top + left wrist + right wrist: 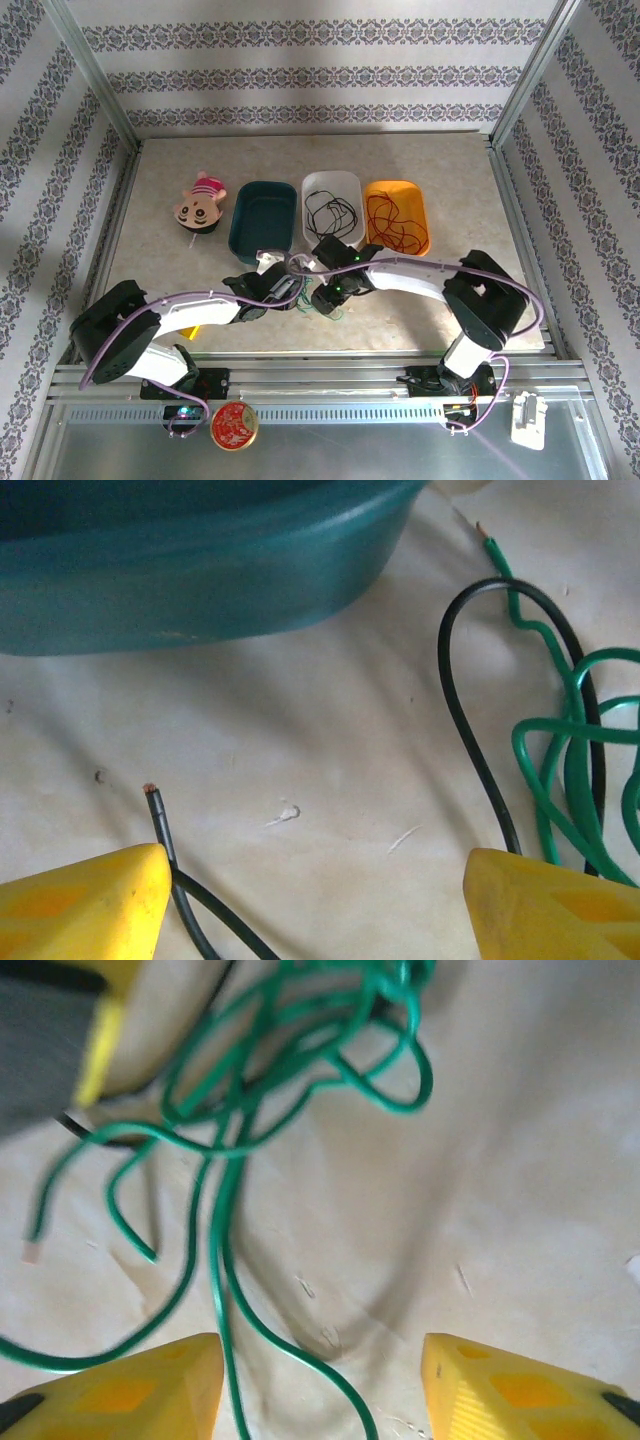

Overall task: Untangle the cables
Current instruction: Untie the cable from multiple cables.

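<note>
A tangle of green cable (225, 1220) and black cable (455, 700) lies on the table in front of the teal bin (200, 580). My left gripper (315, 900) is open just above the table. A black cable end (160, 815) runs past its left finger, and the green cable (560, 740) loops by its right finger. My right gripper (320, 1390) is open over the same tangle, with two green strands passing between its fingers close to the left one. From above, the left gripper (290, 290) and right gripper (325, 298) meet at mid-table.
Behind the grippers stand three bins: teal (240, 225), white (331, 182) with black cables (330, 212), orange (395, 186) with red cables (390, 222). A plush toy (200, 205) lies at the back left. A round red tin (234, 427) sits on the front rail.
</note>
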